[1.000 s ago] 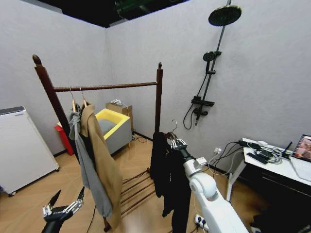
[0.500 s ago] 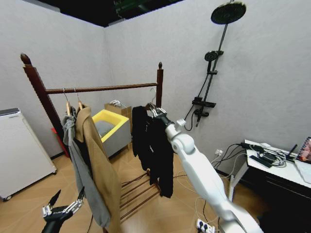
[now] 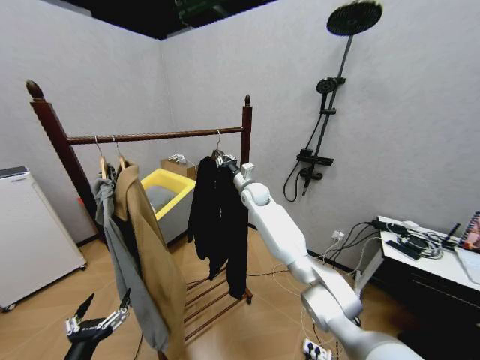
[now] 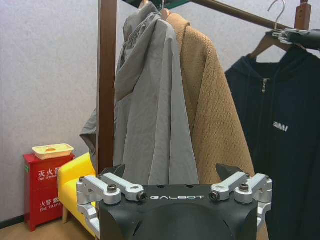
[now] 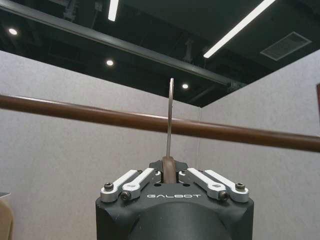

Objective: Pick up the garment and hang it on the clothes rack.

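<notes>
The black garment point(image 3: 218, 214) hangs on a wooden hanger with a metal hook just below the top bar point(image 3: 154, 136) of the clothes rack point(image 3: 244, 142), near its right post. My right gripper point(image 3: 222, 159) is shut on the hanger's neck. In the right wrist view the right gripper point(image 5: 170, 175) holds the hanger, whose wire hook point(image 5: 170, 115) rises across the bar point(image 5: 75, 109) and ends above it. I cannot tell whether the hook rests on the bar. My left gripper point(image 3: 101, 309) hangs open low at the front left. The left wrist view has the garment point(image 4: 282, 145) beyond the left gripper point(image 4: 172, 176).
A grey jacket point(image 3: 120, 247) and a tan-brown coat point(image 3: 154, 247) hang at the rack's left end. A yellow and grey armchair stands behind the rack, a white cabinet point(image 3: 30, 232) at the left, a desk with cables point(image 3: 420, 247) at the right. A shower fitting point(image 3: 322, 120) is on the wall.
My right arm has stretched out, carrying the black garment leftward and up from beside the rack's right post to the top bar. The left gripper has stayed put.
</notes>
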Controlling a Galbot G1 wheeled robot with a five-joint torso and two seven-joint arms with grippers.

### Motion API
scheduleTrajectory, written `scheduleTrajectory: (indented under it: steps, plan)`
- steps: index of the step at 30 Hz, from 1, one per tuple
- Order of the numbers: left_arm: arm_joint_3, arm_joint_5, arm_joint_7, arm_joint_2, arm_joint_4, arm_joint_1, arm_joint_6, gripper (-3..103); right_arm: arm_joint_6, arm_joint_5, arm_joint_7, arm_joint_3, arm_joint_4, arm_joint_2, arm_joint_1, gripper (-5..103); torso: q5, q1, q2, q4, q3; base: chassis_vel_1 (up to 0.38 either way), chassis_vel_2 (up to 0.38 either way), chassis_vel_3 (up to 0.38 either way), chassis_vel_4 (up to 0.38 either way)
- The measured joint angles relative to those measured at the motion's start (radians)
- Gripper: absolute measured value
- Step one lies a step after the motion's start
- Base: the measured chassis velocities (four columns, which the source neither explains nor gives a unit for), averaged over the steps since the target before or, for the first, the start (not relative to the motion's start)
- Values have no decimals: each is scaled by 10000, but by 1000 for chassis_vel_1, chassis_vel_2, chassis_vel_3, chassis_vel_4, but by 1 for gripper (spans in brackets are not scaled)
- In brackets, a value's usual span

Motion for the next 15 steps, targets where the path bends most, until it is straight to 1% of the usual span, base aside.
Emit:
scheduleTrajectory:
  steps: [2,3,5,8,13,15]
  plan:
    - [0,0,0,0,0,0,0,100,169,-211,-74,108,-557,366,448,9,0,0,1,0,-2,0,0,0,0]
    - [0,0,0,0,0,0,0,100,169,-211,-74,108,-557,366,448,9,0,0,1,0,-2,0,0,0,0]
    - [0,0,1,0,0,-1,0,100,331,-449,-144,177,-1280,678,914,9,0,-2,1,3,-2,0,0,0,0]
    - [0,0,-3,0,0,0,0,100,355,-561,-152,274,-1656,730,1133,9,-1,-2,2,4,-2,0,0,0,0]
    - [0,0,-1,0,0,0,1,100,192,-709,-122,565,-2404,738,1541,9,2,-1,2,-2,-2,0,0,0,0]
    - [0,0,-1,-1,0,0,0,100,-121,-237,-89,547,-2813,727,1722,9,2,-2,2,-1,-2,0,0,0,0]
